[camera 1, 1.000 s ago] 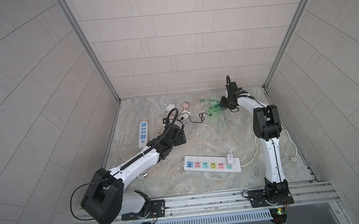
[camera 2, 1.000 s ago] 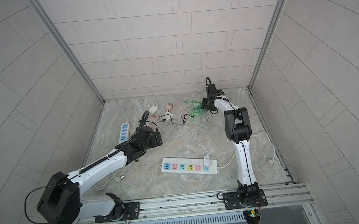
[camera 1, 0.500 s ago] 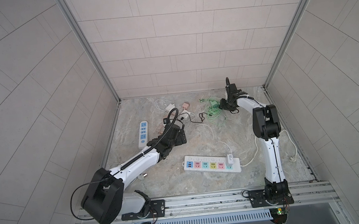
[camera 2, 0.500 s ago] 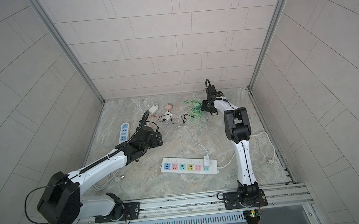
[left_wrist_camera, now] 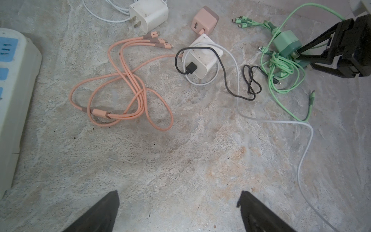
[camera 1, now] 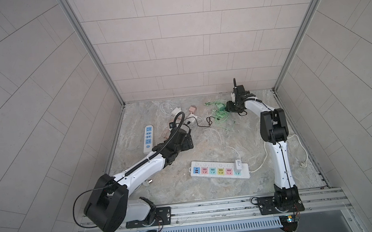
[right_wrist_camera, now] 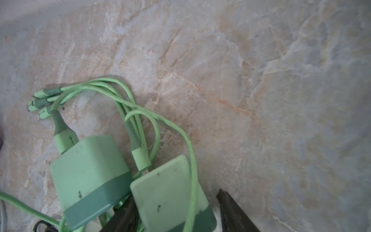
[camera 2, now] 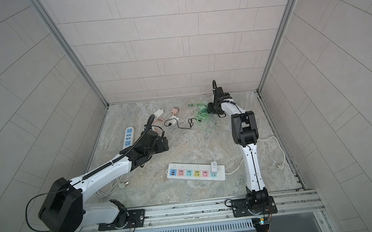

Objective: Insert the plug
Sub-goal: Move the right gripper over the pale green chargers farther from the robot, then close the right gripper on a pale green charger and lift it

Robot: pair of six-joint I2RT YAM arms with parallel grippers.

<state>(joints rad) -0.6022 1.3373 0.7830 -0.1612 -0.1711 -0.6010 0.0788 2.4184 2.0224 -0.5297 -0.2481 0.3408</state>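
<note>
Two green plugs with green cables lie together at the back of the stone floor. My right gripper (right_wrist_camera: 174, 196) (camera 1: 228, 106) straddles one green plug (right_wrist_camera: 170, 190). One finger touches its side and a gap shows at the other finger, so the jaws are open. The second green plug (right_wrist_camera: 90, 170) (left_wrist_camera: 285, 43) lies just beside it. A white power strip (camera 1: 243, 169) (camera 2: 221, 173) with coloured sockets lies near the front, with a white plug (camera 1: 237, 164) seated in its right end. My left gripper (left_wrist_camera: 178, 197) (camera 1: 188, 141) hovers wide open over bare floor, holding nothing.
A small blue-socket strip (camera 1: 148, 138) (left_wrist_camera: 12, 100) lies at the left. Between the arms lie a pink plug (left_wrist_camera: 204, 20), two white chargers (left_wrist_camera: 149, 13) (left_wrist_camera: 201, 56), a pink cable (left_wrist_camera: 120, 96) and black and white cables. Walls close in behind and at both sides.
The right jaws have spread wider around the green plug. The right arm has shifted slightly to the left, and the left gripper stays wide open.
</note>
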